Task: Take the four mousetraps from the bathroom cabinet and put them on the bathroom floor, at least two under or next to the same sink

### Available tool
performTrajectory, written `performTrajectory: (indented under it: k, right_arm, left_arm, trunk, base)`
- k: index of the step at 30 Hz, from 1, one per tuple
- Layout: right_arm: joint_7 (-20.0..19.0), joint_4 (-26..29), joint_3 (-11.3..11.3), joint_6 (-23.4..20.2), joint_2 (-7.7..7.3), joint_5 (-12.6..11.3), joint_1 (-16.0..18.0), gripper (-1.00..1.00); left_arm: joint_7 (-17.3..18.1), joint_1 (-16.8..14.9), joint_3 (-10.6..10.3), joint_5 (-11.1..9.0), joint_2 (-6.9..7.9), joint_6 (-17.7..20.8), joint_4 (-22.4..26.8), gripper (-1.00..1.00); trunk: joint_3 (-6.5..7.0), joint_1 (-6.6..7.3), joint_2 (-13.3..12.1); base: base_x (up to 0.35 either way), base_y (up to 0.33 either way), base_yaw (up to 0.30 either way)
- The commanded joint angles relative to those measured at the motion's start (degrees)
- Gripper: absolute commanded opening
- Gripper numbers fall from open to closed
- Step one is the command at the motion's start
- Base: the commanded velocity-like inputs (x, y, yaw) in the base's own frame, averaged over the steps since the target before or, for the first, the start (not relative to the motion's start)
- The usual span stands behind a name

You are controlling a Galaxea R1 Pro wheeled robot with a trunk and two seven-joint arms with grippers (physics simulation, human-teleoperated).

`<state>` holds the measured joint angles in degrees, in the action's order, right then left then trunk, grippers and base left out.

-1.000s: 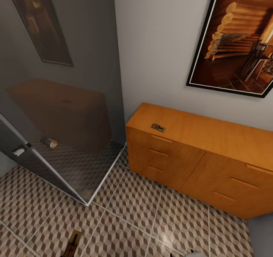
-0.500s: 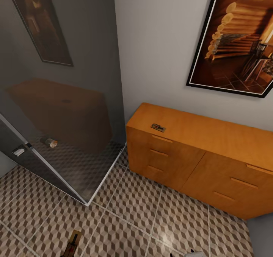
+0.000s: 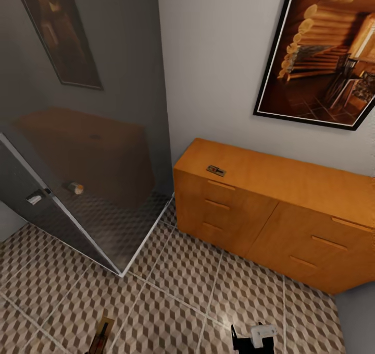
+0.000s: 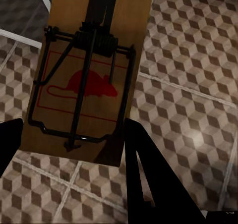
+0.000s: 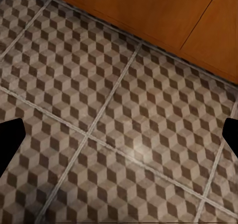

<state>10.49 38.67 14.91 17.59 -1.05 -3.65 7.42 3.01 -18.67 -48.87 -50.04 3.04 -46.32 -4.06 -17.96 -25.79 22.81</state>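
Left gripper clamps mousetrap over bathroom floor: light, stiff board, hold by edges, clear of wire. Second trap on cabinet, 1 o'clock. Right gripper fingers apart.

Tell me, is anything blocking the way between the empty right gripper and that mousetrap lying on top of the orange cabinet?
Nothing visible does. The mousetrap lies in the open near the front edge of the cabinet top, and only bare tiled floor stretches between it and the open right gripper.
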Motion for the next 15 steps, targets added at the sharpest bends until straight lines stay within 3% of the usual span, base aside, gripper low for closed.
performTrajectory:
  k: [1, 8, 15]
  right_arm:
    - [0.59, 2.10, 0.48, -1.92, -0.14, -0.39, 0.05, 1.00]
    - [0.78, 14.01, 0.43, -14.07, -0.23, -0.38, 0.05, 1.00]
    - [2.29, 26.67, -0.09, -25.86, -2.86, -0.39, 0.05, 1.00]
  left_arm:
    - [0.07, -0.05, -0.44, -0.41, -0.04, -0.19, -0.16, -1.00]
    - [0.07, -0.05, -0.44, -0.41, -0.05, -0.19, -0.16, -1.00]
    - [0.07, -0.05, -0.44, -0.41, -0.05, -0.18, -0.16, -1.00]
  trunk:
    - [-0.10, 0.00, 0.11]
    - [-0.10, 0.00, 0.11]
    - [-0.10, 0.00, 0.11]
  base:
    - [-0.305, 0.000, 0.000]
    - [-0.097, 0.000, 0.000]
    - [-0.004, 0.000, 0.000]
